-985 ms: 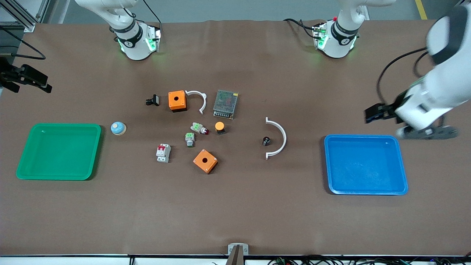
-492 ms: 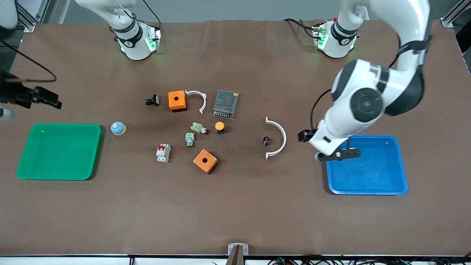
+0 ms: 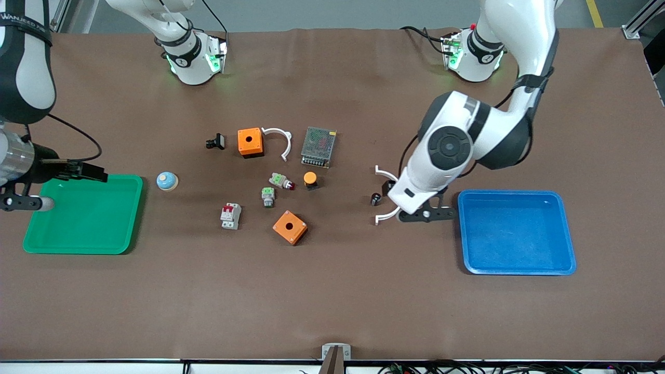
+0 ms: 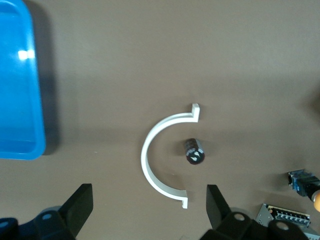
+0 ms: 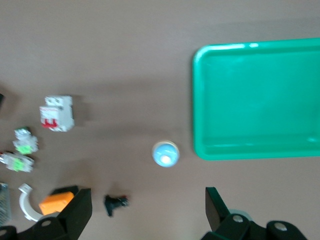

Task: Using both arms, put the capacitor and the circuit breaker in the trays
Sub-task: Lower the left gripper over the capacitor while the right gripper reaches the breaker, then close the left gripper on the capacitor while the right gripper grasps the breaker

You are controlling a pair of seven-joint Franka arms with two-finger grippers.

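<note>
The left claw (image 4: 145,210) is spread wide and holds nothing, hanging over the curved white plastic bracket (image 4: 159,155) and the capacitor (image 4: 194,150). The capacitor, a tiny black cylinder with a pale end, stands upright inside the bracket's arc without touching it. In the front view the capacitor (image 3: 375,198) is seen at about nine o'clock of the smooth blue tray (image 3: 517,232), well apart from it.

The right claw (image 5: 145,210) is likewise spread wide and empty, held over the rim of the glossy green tray (image 3: 83,214) at the right arm's end of the matte brown surface (image 3: 332,291). The circuit breaker (image 3: 230,215), a light-grey block with a red lever, rests on the surface at about three o'clock of the green tray, with a round blue-and-cream knob (image 3: 167,181) between them.
</note>
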